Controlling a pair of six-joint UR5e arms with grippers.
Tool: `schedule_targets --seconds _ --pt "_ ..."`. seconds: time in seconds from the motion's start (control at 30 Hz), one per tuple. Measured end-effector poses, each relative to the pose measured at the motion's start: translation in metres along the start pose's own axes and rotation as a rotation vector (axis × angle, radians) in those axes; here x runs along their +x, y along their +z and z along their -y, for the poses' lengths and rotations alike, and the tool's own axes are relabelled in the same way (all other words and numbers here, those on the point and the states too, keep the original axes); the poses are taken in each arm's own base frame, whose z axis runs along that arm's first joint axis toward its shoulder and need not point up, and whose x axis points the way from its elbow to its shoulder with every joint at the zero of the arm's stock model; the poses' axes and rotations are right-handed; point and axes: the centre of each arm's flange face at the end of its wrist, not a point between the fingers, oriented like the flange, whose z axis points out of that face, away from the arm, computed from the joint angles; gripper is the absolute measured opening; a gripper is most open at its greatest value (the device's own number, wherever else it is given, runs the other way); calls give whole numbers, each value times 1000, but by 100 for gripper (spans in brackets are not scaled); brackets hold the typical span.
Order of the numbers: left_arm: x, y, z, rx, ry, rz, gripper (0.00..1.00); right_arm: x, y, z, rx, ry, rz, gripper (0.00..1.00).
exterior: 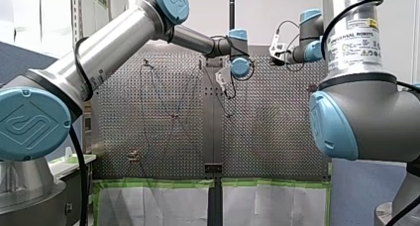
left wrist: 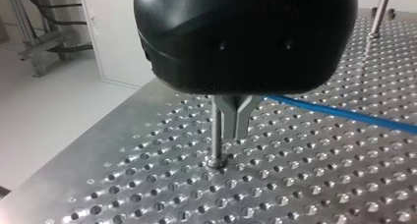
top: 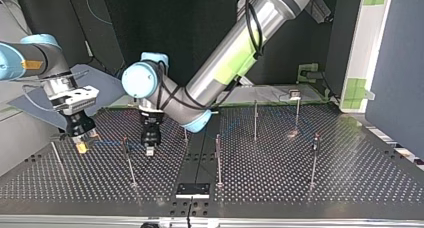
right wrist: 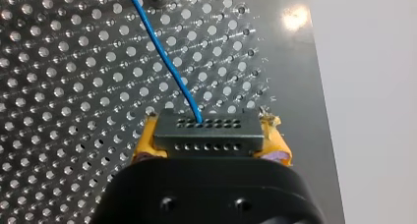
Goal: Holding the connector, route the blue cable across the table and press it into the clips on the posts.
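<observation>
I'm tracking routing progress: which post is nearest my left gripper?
The thin post right beside my left gripper in the left wrist view; the other post there stands far off across the table.

The cable (right wrist: 167,62) shows bright blue on my screen and meets a dark grey connector (right wrist: 206,138) marked with two rows of small holes. My right gripper (right wrist: 209,125) is black with yellow-orange pads (right wrist: 141,146). My left gripper (left wrist: 237,135) is glossy black. The counter (left wrist: 147,184) is silver, patterned with an even grid of round holes. My left arm (exterior: 114,42) and my right arm (exterior: 341,8) are silver with pale blue caps. Green tape (exterior: 153,184) edges the white sheets (exterior: 148,206).
</observation>
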Motion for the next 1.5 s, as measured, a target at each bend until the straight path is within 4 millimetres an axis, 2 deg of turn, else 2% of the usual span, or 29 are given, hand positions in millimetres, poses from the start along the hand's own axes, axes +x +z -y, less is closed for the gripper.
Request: schedule_targets --seconds 0.03,0.07,0.1,0.13,0.2,0.23,0.27,0.3,0.33,0.37,0.4,0.77,1.0,1.2,1.37,1.5 --pt "1 -2 1 0 3 -6 12 0 0 0 0 0 0 0" --pt "2 -3 1 1 5 -10 22 0 0 0 0 -1 0 0" --pt "3 -4 2 2 7 -14 38 0 0 0 0 -1 0 0" --pt "5 -6 2 3 9 -18 38 0 0 -1 -1 -1 0 0" --pt "7 -8 3 4 12 -25 62 0 0 -1 -1 -1 0 0" --pt "8 -10 4 5 14 -30 62 0 0 -1 -2 -1 0 0" --pt "9 -11 5 5 16 -34 73 0 0 -1 -2 -2 0 0" --pt "10 -13 5 5 18 -38 90 0 0 -2 -3 -2 0 0" --pt "10 -14 6 4 21 -43 90 0 0 -2 -3 -2 0 0" --pt "11 -16 7 4 23 -47 98 0 0 -2 -3 -2 0 0" --pt "12 -17 7 2 25 -51 100 0 0 -2 -3 -2 0 0" --pt "13 -27 -2 -75 44 -96 100 0 0 -2 -3 -4 0 0" --pt "4 -34 -3 -98 60 -118 100 -1 0 -1 0 -4 2 0" --pt "-9 -46 8 -68 66 -142 100 -1 0 -1 -1 -4 3 0" --pt "-5 -70 21 -51 88 -186 100 -1 -1 -1 -2 -4 3 0" --pt "-11 -88 33 -16 79 -187 100 0 -1 -2 -3 -4 3 0"
